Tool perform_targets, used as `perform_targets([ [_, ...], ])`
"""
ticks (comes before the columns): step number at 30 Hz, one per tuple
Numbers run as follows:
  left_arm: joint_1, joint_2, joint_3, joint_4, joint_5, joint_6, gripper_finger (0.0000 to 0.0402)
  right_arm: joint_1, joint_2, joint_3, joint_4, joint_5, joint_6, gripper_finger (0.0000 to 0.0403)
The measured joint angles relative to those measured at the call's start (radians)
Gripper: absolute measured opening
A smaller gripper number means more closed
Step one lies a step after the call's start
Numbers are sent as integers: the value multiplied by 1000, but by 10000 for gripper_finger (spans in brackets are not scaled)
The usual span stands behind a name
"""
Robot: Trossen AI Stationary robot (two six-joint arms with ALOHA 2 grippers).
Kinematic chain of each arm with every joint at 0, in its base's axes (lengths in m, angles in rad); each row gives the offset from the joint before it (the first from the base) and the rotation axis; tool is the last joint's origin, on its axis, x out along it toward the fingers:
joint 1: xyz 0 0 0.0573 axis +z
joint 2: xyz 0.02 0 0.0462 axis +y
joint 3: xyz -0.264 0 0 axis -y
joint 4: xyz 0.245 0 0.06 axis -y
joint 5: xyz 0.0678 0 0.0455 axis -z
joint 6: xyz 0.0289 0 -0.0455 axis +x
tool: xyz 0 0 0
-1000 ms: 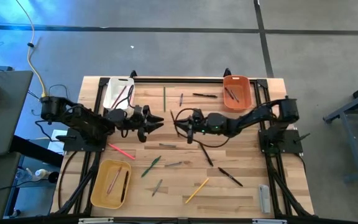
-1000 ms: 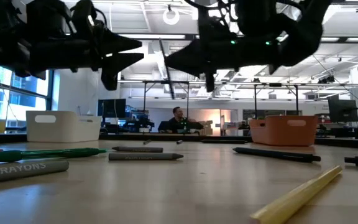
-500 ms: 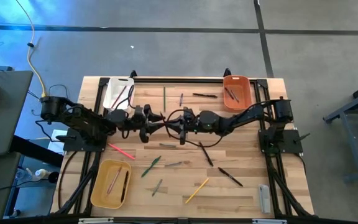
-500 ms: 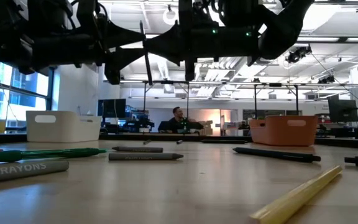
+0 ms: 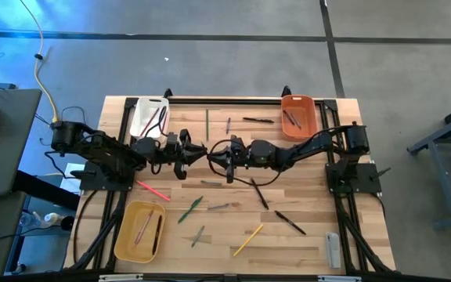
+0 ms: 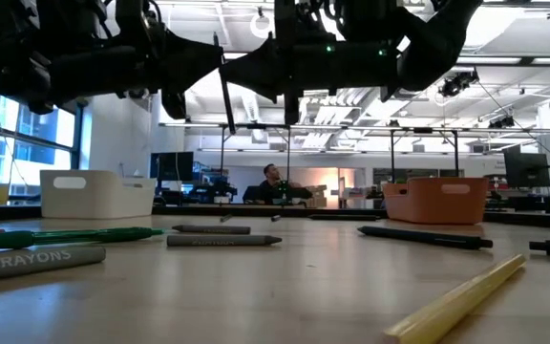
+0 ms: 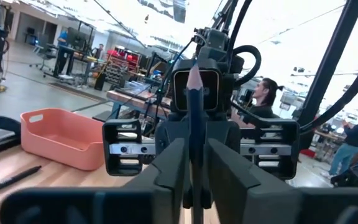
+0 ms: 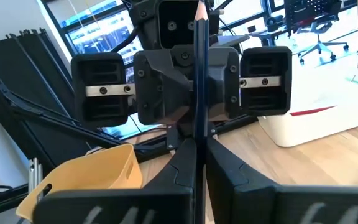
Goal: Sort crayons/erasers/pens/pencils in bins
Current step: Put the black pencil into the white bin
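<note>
Wooden slats make up the table (image 5: 304,243), which stands on a grey floor. Above its middle the right gripper (image 5: 227,154) and the left gripper (image 5: 196,153) meet tip to tip in mid-air. The right gripper's fingers (image 8: 225,177) are pinched on a dark pencil (image 8: 199,74) held upright, its sharpened point up; the left gripper's fingers (image 7: 173,168) bracket the same pencil (image 7: 194,118), nearly closed on it, though I cannot tell whether they bear on it. It looks like a handover between arms.

Sorting seems early. The white bin (image 5: 149,114) at 11 o'clock, the orange bin (image 5: 297,114) at 1 o'clock and the yellow bin (image 5: 139,230) at 7 o'clock each hold only about 2 or 3 sticks. More than 10 lie loose: a pink stick (image 5: 153,190) at 9 o'clock, green ones (image 5: 190,209) towards 6 o'clock, a yellow pencil (image 5: 247,240), black pens (image 5: 289,222) at 4 o'clock.

The bins are smooth moulded plastic with rounded corners; the sticks are thin and straight, and a grey one in the low view is paper-wrapped and printed "CRAYONS" (image 6: 31,260). A grey flat bar (image 5: 333,251) lies at 5 o'clock.
</note>
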Motion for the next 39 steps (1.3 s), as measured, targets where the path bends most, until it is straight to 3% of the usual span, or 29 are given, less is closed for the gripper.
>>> perform_targets([
  [4, 1, 0, 0, -1, 1, 26, 10, 0, -1, 0, -16, 1, -24, 36],
  [12, 34, -91, 1, -33, 54, 24, 4, 2, -9, 0, -57, 1, -45, 140],
  [19, 55, -289, 2, -293, 63, 41, 2, 2, -111, -1, -270, 5, -139, 181],
  [23, 68, -423, 2, -451, 56, 44, 1, 2, -204, -1, -460, 56, -237, 168],
  [27, 74, -555, 18, -664, 27, 43, 1, 2, -289, -1, -642, 127, -295, 124],
  [35, 26, -727, 265, -1434, -177, 46, 0, 2, -359, -27, -842, 147, -340, 10],
  [39, -8, -738, 432, -1838, -342, -13, 0, 2, -357, -38, -860, 147, -340, 13],
])
